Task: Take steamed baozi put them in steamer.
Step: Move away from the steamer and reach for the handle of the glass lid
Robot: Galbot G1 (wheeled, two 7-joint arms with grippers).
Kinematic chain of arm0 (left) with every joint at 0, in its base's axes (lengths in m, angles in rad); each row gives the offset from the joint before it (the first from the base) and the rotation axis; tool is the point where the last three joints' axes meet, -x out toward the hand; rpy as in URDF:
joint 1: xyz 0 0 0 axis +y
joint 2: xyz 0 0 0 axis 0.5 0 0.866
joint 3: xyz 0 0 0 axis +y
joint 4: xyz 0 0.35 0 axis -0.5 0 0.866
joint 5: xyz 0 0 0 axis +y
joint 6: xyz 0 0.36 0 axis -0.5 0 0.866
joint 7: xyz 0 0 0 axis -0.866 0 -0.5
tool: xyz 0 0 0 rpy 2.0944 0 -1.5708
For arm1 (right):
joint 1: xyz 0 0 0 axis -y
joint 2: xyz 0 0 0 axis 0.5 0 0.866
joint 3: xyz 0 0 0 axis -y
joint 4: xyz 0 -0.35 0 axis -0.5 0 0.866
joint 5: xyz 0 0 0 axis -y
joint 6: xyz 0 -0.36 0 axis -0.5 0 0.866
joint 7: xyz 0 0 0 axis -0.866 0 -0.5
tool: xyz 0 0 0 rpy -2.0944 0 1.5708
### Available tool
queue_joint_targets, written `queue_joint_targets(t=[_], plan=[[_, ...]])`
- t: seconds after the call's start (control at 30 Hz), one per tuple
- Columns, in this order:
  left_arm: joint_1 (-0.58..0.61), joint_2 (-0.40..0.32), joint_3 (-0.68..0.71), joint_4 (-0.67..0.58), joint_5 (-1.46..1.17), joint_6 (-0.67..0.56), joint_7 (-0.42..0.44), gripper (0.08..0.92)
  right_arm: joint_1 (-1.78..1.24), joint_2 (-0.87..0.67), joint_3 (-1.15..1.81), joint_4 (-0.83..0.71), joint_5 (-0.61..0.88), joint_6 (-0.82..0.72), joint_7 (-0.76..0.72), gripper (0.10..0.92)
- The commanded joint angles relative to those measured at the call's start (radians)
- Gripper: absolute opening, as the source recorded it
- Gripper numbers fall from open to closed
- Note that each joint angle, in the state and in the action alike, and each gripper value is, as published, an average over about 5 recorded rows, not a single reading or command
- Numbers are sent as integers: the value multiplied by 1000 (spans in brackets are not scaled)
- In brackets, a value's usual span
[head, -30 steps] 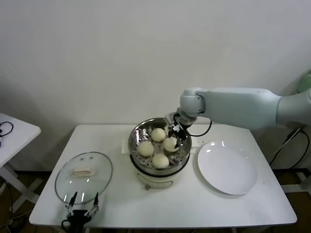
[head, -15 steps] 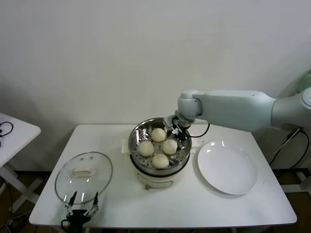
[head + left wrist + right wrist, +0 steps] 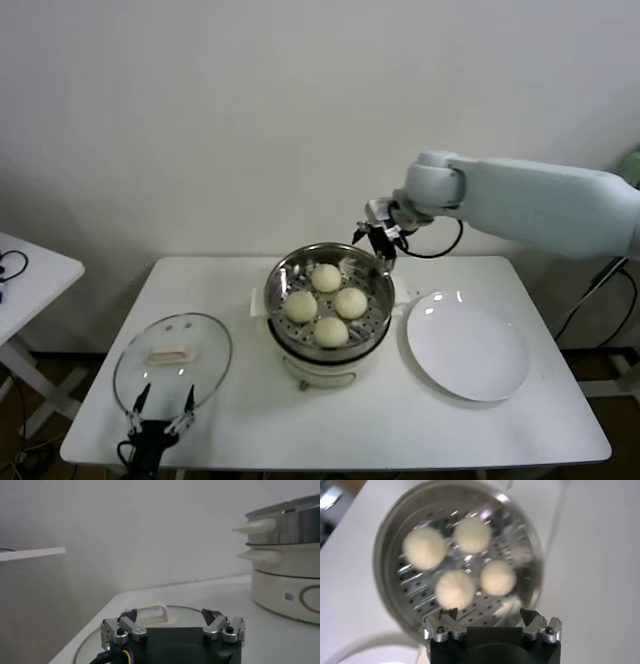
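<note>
The right gripper (image 3: 377, 238) has lifted out of the steamer (image 3: 329, 300) and now hangs above its rim at about one o'clock, fingers spread and empty; a second ago it was down inside, beside the bun at three o'clock. All four steamed baozi (image 3: 329, 303) sit on the perforated tray, unmoved. The white plate (image 3: 468, 347) lies bare at the steamer's three o'clock. The left gripper (image 3: 160, 410) has begun to rise slightly, fingers spread, over the near edge of the glass lid (image 3: 172, 363).
</note>
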Motion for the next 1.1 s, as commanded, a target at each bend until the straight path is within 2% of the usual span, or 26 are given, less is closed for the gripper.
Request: queue_joint_targets(t=[0.03,0.13,0.2,0.33,0.43,0.63,0.73,0.87,1.1], plan=[[-10,28,-6,-12,-5,13,3,823,-631,-465,677,319,99,40,611,823],[-11,37,-9,-12,-5,12,2,823,-934,-547,898,422,97,83,785,823],[-12,41,-10,-10,2,7,0,823,-1212,-562,1141,473,80,110,843,823],[-24,44,-20,-6,88,-22,-34,823,-1785,-467,1694,521,39,166,863,823],[-41,49,-47,4,269,-66,-102,823,-2014,-364,1930,525,14,207,859,823],[-88,66,-103,55,753,-146,-285,823,-2239,-182,2102,470,-43,305,838,823],[-97,87,-101,73,932,-155,-330,823,-2289,-99,2133,438,-63,357,834,823],[-90,122,-89,75,1077,-154,-307,823,-2323,-15,2152,414,-70,413,836,823],[-102,181,-90,47,1172,-142,-234,823,-2344,75,2163,375,-61,511,837,823]])
